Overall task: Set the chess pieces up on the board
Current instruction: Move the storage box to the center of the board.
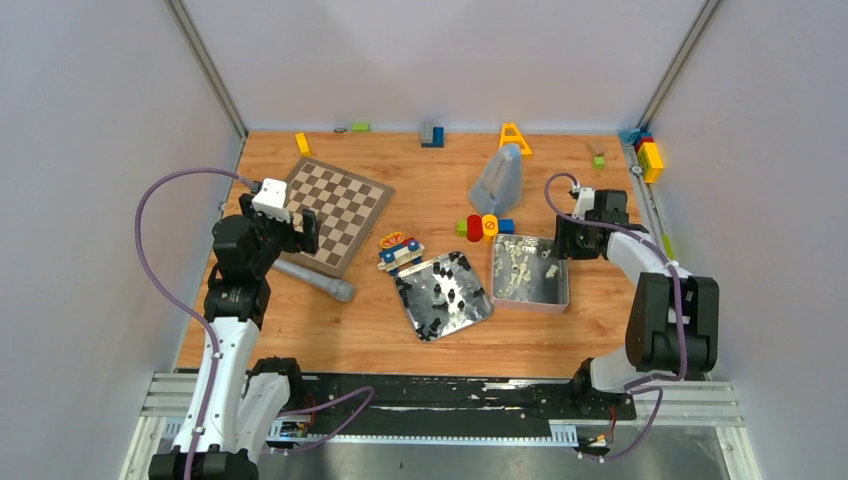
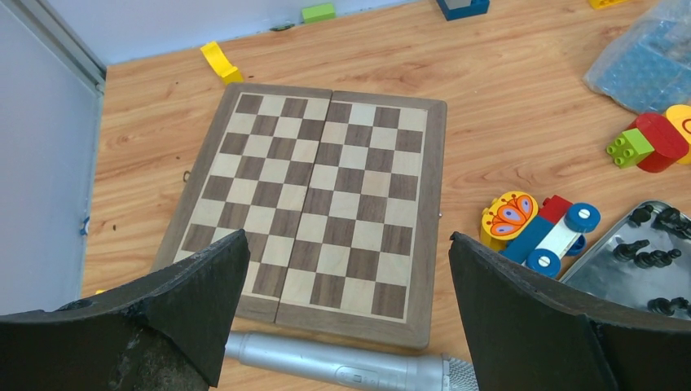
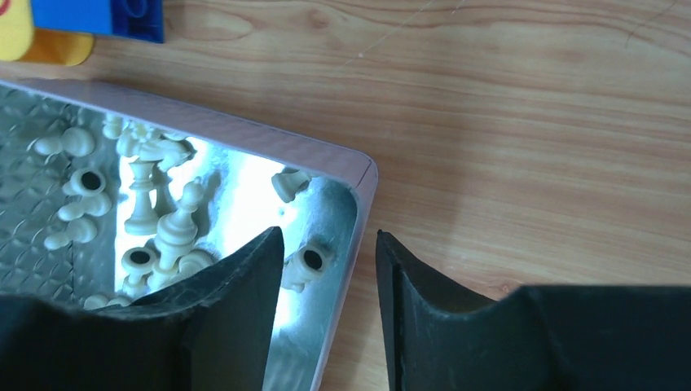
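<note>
The left tool (image 2: 346, 244) stands wide open over the near edge of the flat wooden brown-and-cream chequered board (image 2: 326, 195), holding nothing. Right of the board, tiny black chess pieces (image 1: 447, 290) lie in a shiny square metal tray (image 1: 458, 325). Farther right, the right tool (image 3: 330, 238) is half narrowed astride a second tray (image 3: 244, 137) rim and a cream pawn (image 3: 305, 262). It grips neither yet.

board (image 1: 335, 212) left, trays (image 1: 476, 281) right (pieces (image 1: 452, 292) inside)
</note>
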`<action>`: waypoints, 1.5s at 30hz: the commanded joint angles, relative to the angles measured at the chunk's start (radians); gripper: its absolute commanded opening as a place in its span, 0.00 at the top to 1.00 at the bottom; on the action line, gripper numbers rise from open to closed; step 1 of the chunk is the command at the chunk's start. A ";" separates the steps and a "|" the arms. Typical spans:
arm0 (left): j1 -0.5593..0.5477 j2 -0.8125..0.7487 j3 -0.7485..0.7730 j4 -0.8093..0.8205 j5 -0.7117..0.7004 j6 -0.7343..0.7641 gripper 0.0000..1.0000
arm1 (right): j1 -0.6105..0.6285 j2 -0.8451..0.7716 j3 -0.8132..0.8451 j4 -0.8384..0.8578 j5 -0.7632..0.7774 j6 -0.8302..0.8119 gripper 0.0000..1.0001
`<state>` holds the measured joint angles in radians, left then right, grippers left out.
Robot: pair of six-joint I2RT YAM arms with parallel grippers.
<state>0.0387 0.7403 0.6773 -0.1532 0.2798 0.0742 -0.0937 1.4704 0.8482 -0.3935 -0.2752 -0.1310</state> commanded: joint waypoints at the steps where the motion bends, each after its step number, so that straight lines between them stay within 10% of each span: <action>1: -0.004 -0.012 0.027 0.028 0.014 0.012 0.00 | 0.003 0.071 0.068 0.003 0.056 0.031 0.57; 19: -0.005 -0.009 0.018 0.038 0.025 0.016 0.00 | 0.002 0.251 0.220 0.034 0.168 0.218 0.99; 45: -0.005 0.025 0.023 0.041 0.021 0.021 0.00 | -0.008 0.511 0.556 0.012 0.400 0.035 1.00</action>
<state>0.0387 0.7616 0.6773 -0.1520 0.2878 0.0807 -0.0917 1.9514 1.3563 -0.3912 0.0219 -0.0292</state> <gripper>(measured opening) 0.998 0.060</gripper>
